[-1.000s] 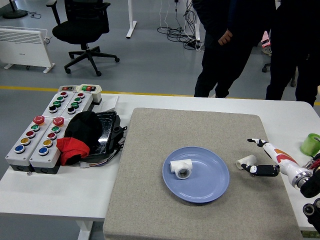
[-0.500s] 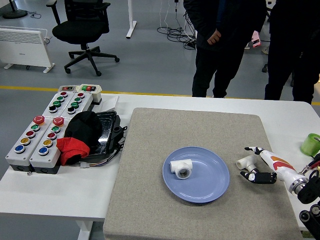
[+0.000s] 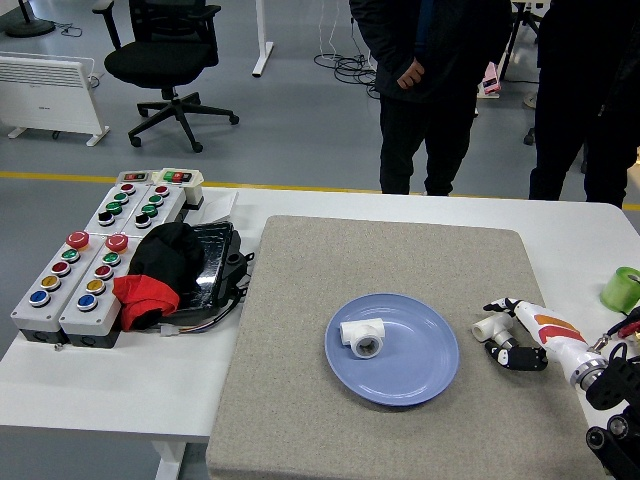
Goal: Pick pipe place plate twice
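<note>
While two people stood at the top of the frame with their hands down, the right hand (image 3: 512,335) reached in from the lower right. Its fingers (image 3: 500,304) were spread wide and held nothing. The white pipe (image 3: 489,325) lay on the gray mat (image 3: 300,400), just right of the blue plate (image 3: 420,375). It sat right at the hand's left side, in the gap between the top fingers and the thumb, so close I could not tell if they touched. It looked like a short piece, and its long way seemed to point left toward the plate. Another pipe piece (image 3: 362,338) already lay on the plate. I think the hand only needed to close. No left hand showed.
</note>
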Available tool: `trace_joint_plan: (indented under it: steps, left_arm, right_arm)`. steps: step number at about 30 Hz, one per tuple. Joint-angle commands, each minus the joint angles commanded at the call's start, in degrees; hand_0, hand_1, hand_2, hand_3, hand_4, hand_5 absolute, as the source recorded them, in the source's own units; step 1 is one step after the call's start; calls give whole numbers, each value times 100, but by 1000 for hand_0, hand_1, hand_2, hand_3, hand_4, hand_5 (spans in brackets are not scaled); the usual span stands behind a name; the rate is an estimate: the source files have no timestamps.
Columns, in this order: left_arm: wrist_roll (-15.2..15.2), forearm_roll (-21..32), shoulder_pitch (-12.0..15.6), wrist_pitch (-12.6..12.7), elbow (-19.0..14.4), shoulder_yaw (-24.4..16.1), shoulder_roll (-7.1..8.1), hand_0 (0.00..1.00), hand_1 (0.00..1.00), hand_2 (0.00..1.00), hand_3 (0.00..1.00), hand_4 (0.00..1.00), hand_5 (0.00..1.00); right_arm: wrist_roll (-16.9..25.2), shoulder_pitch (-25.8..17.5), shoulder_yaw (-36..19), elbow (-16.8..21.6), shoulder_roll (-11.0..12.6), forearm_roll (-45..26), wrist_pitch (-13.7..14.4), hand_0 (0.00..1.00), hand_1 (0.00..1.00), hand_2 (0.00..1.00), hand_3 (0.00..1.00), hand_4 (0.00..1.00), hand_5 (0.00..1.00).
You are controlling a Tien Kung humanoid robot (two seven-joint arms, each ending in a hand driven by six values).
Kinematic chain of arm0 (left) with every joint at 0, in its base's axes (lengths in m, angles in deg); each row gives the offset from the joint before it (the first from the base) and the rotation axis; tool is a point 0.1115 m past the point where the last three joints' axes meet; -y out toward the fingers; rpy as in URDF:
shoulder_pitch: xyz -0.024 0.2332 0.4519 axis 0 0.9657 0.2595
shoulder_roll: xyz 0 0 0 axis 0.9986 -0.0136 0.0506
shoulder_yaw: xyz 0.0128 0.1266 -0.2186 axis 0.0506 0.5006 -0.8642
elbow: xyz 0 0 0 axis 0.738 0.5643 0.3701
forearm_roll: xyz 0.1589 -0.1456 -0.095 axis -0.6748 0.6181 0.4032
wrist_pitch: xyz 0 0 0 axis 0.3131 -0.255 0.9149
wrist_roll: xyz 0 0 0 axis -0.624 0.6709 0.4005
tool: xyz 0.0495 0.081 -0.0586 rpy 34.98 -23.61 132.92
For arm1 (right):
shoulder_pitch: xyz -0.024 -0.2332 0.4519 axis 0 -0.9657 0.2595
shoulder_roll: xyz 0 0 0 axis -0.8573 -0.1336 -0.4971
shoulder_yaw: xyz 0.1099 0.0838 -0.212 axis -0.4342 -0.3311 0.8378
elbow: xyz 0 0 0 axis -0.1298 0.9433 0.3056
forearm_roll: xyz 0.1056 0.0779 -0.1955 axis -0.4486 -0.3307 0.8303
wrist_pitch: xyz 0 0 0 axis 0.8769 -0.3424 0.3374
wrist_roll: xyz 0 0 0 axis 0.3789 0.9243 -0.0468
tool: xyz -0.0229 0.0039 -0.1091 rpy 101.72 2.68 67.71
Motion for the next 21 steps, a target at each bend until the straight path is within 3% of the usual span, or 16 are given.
trace_joint_plan:
  steps: [2, 3, 14, 21]
  left_arm:
    - [0, 22, -3, 8, 2, 12, 3, 739, 746, 703, 652, 410, 998]
    - [2, 23, -5, 10, 2, 7, 3, 739, 746, 703, 652, 410, 998]
    - [-1, -4, -7, 18, 1, -7, 2, 739, 746, 703, 652, 410, 998]
    - [0, -34, 2, 25, -2, -29, -2, 739, 746, 703, 651, 409, 998]
  right_arm:
    - [13, 1, 0, -35, -2, 42, 74, 611, 680, 667, 729, 610, 273]
    - [15, 2, -1, -55, -1, 71, 101, 461, 574, 583, 683, 562, 225]
    - [28, -33, -36, -23, 18, 42, 181, 406, 534, 563, 662, 533, 195]
    - [-3, -81, -35, 233, 62, 93, 163, 377, 510, 550, 643, 511, 182]
